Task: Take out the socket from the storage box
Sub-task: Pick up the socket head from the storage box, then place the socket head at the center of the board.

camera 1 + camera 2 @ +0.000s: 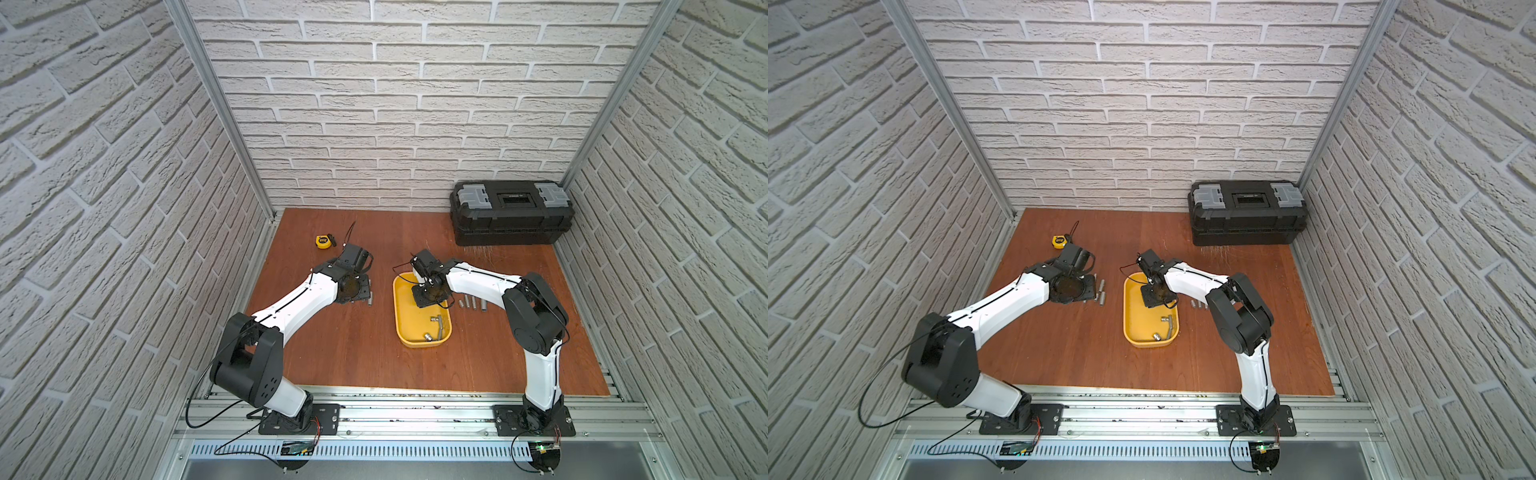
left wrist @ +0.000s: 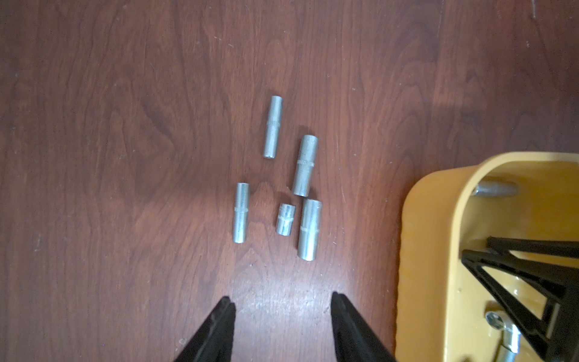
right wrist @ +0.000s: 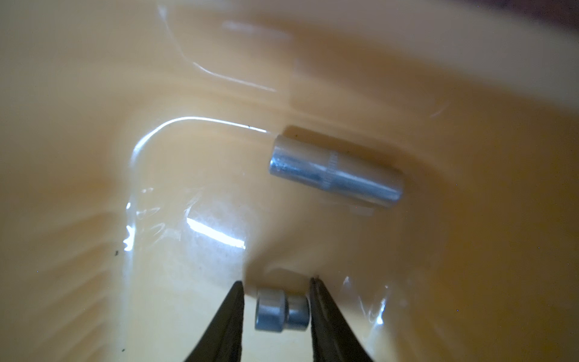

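The yellow storage box [image 1: 419,343] [image 1: 1148,343] sits mid-table. My right gripper [image 3: 276,282] [image 1: 432,301] reaches down into its far end. Its jaws straddle a short stepped socket [image 3: 282,310] lying on the box floor [image 3: 156,156]. One finger [image 3: 326,313] touches the socket and a narrow gap shows at the other finger. A longer socket [image 3: 335,170] lies just beyond it. My left gripper [image 2: 282,297] [image 1: 359,291] hangs open and empty over the table, left of the box wall [image 2: 423,250].
Several sockets [image 2: 305,166] [image 1: 371,299] lie on the table ahead of my left gripper, and more sockets [image 1: 471,303] lie right of the box. A bent metal bar [image 1: 440,326] and another socket [image 1: 427,336] rest at the box's near end. A black toolbox [image 1: 511,212] and a tape measure [image 1: 324,241] stand farther back.
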Robot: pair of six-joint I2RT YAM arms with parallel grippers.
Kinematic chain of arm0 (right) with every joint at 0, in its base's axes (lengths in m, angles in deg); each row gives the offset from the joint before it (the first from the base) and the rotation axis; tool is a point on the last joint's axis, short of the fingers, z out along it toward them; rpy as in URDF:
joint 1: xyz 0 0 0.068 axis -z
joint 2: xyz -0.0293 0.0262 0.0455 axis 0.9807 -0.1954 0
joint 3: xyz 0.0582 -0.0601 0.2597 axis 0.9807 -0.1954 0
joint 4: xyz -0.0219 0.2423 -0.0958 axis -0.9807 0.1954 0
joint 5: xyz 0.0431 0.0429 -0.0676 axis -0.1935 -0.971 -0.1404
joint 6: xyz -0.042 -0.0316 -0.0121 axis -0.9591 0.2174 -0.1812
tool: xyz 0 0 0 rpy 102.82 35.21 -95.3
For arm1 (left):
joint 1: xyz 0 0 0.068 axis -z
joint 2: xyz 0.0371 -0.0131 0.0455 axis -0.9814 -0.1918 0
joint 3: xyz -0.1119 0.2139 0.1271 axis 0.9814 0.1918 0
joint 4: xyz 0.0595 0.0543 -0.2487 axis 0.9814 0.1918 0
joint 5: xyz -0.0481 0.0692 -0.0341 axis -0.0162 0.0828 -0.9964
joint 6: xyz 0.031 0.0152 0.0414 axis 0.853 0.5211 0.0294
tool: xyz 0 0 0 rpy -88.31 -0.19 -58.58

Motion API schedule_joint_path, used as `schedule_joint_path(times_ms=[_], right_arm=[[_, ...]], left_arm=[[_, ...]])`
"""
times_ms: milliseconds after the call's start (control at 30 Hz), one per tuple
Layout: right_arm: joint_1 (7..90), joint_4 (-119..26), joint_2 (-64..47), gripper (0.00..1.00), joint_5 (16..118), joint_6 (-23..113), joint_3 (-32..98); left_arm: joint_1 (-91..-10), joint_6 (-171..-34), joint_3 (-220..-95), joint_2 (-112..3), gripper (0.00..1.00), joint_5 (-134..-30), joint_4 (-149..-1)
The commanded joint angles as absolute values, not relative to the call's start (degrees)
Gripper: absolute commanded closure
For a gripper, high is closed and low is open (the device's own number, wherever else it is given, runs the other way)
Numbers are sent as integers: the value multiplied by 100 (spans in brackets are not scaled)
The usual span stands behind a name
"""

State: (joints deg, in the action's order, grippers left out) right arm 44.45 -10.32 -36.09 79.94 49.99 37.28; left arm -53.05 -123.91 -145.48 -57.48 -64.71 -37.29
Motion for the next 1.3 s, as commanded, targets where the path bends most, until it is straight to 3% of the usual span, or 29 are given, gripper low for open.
schedule_joint_path(times_ms=[0,300,600,867,1267], right_arm=[[4414,-1017,-3717,69,7996,5045,3836],[4418,-995,-3452,81,8034,4988,3827],[4512,-538,-2572,82,8289,4689,4204],[5158,-303,-1928,84,8550,4447,4198],[6199,-705,-2733,85,8352,4199,3701]], left_arm=[[-5327,-12413,-14497,-5630,47,-6501,-3866],[-5324,-12409,-14508,-5647,47,-6504,-3866],[-5323,-12392,-14517,-5610,47,-6499,-3848],[-5325,-12394,-14500,-5621,47,-6503,-3857],[-5321,-12405,-14456,-5511,47,-6500,-3857]])
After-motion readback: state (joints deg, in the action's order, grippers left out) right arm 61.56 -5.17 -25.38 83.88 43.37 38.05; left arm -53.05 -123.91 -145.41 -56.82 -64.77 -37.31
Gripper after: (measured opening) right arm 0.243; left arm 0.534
